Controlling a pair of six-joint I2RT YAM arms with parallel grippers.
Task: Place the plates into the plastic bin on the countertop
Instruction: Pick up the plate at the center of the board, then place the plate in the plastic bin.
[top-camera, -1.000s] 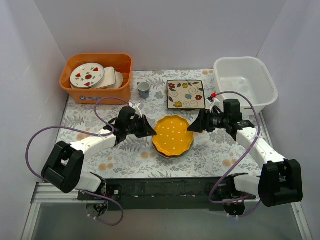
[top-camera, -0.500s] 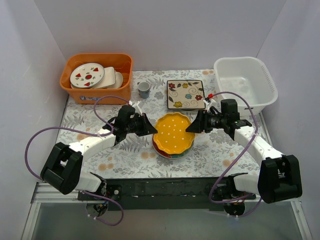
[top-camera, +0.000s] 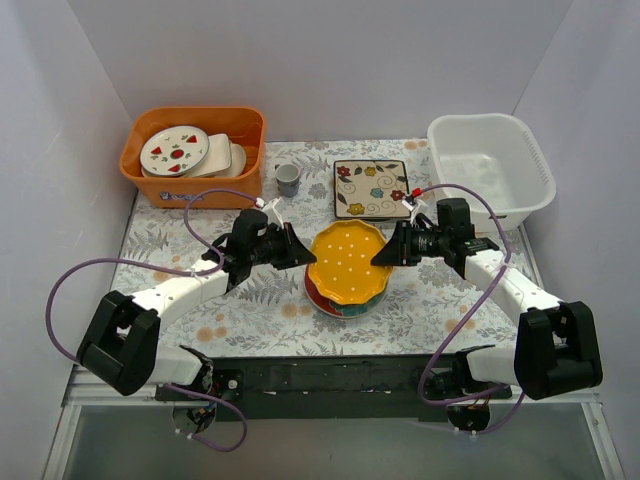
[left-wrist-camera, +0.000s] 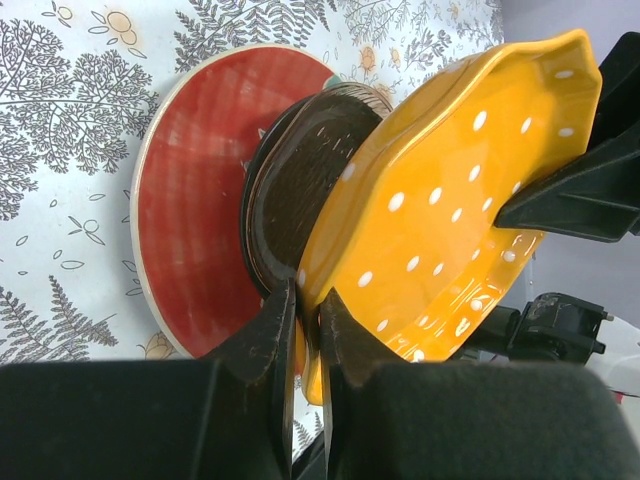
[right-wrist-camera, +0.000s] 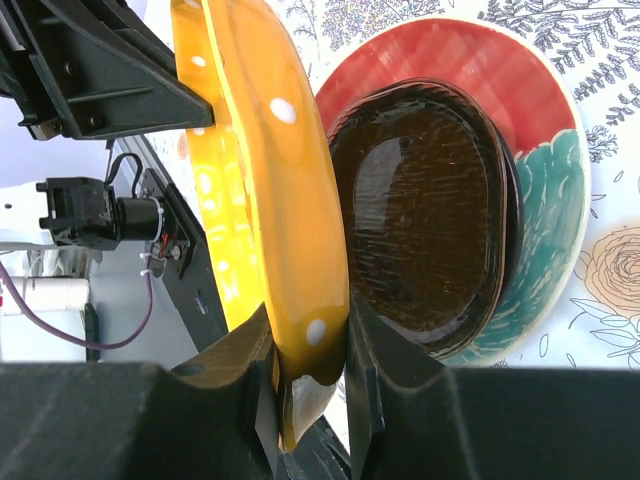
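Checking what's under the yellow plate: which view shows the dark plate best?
Right wrist: the dark plate shows nearly whole. Left wrist shows only part; top external mostly hides it beneath the yellow plate.

Bright, even light is given from above; only soft shadows are cast on the countertop. In the wrist views glare is seen on the yellow scalloped plate and dark plate, and the near fingers are blurred.

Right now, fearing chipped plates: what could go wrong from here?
Both pairs of jaws pinch the yellow plate only by its rim; uneven arm motion could let it slip onto the dark plate below.
The way to the white bin may pass over the floral square plate and clip it.
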